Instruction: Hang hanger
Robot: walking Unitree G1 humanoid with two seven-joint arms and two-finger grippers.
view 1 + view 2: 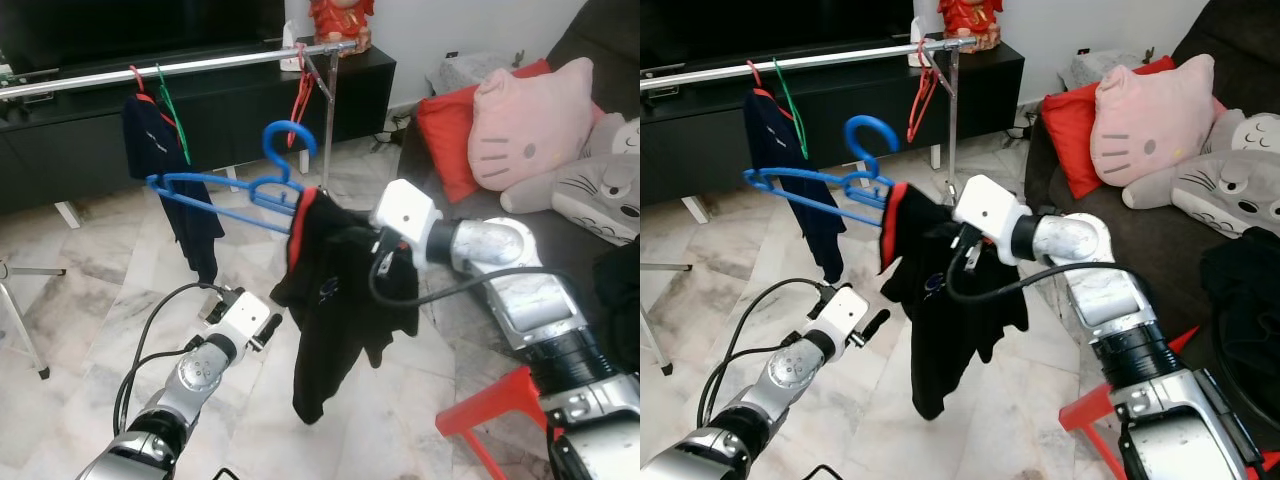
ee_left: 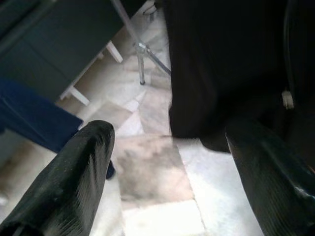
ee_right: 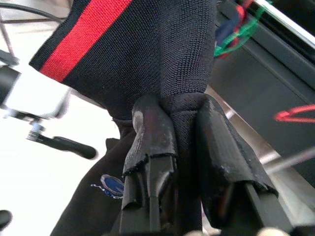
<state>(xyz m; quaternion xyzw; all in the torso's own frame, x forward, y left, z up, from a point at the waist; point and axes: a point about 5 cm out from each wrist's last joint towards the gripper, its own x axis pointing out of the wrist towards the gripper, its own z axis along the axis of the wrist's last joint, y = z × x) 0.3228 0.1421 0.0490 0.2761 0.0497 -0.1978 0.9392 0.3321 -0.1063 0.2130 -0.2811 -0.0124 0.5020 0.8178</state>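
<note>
hovering low over the marble floor, the left gripper [image 1: 262, 330] is spread wide and empty. the right gripper [image 3: 179, 130] pinches the black red-trimmed shirt [image 1: 335, 300] draped on the blue plastic hanger [image 1: 235, 190]; cloth could slide off. its long axis runs toward the left, hook up, short of the silver metal rail [image 1: 180, 68].

right gripper [image 3: 179, 123] pinching the shirt [image 1: 335, 300], which drapes below it | hanger [image 1: 235, 190] sticks out left of that gripper, under the clothes rail [image 1: 180, 65] | left gripper [image 1: 272, 327] low, left of the hanging shirt | sofa cushions [image 1: 500, 120] behind and right of the right gripper | TV cabinet [image 1: 250, 95] beyond the rail
</note>
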